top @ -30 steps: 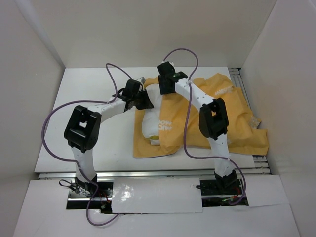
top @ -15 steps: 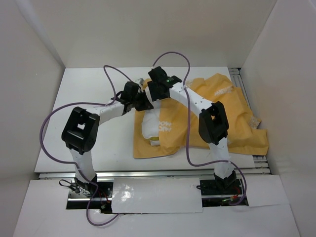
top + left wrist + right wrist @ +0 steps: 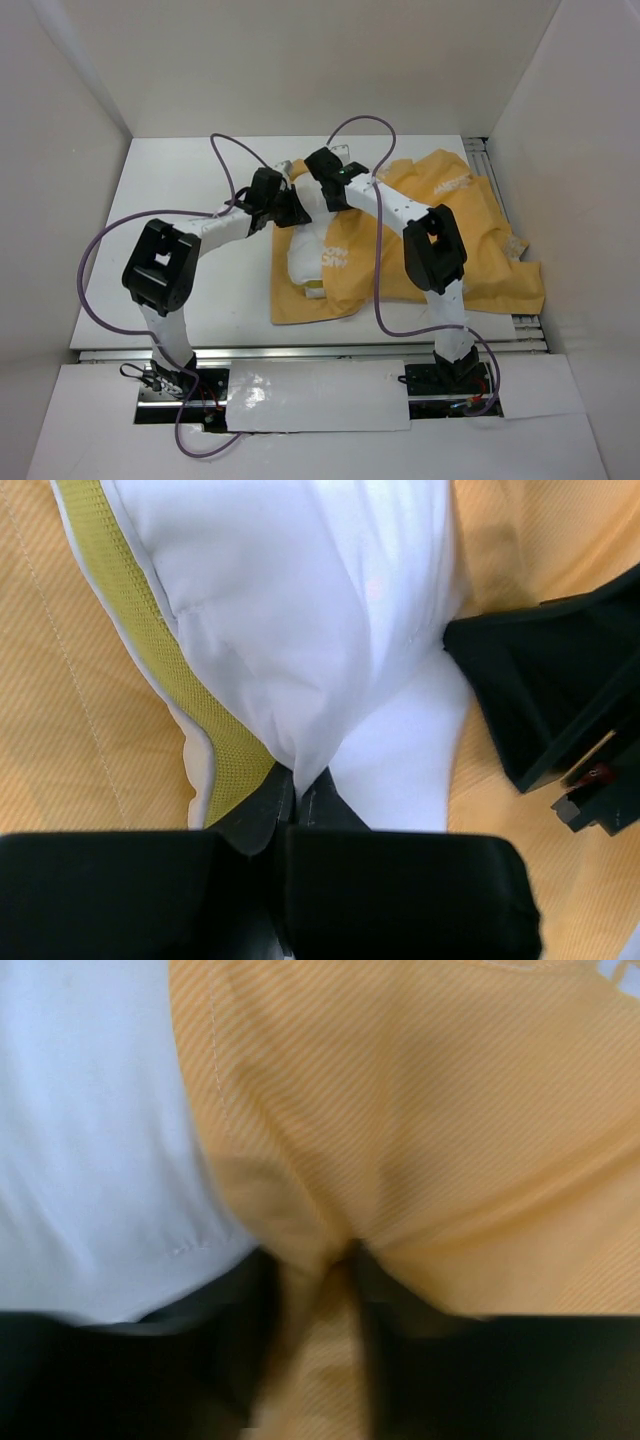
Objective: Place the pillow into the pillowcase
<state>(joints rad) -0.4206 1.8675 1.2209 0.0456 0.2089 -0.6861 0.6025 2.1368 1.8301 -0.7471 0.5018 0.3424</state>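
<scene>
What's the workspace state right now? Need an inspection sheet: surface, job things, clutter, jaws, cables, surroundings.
Surface: white table, with a slotted rail along its right edge.
Job's things: the pillowcase is spread orange side out on the table's right half. The white pillow is partly covered by it, with the left part exposed.
Clutter: nothing seen.
Jaws: left jaws shut on the pillow's edge by its yellow trim; right jaws closing on a fold of pillowcase.
Cables: purple cables loop loose from both arms, and the right one hangs over the pillowcase.
Surroundings: plain white walls on three sides.
</scene>
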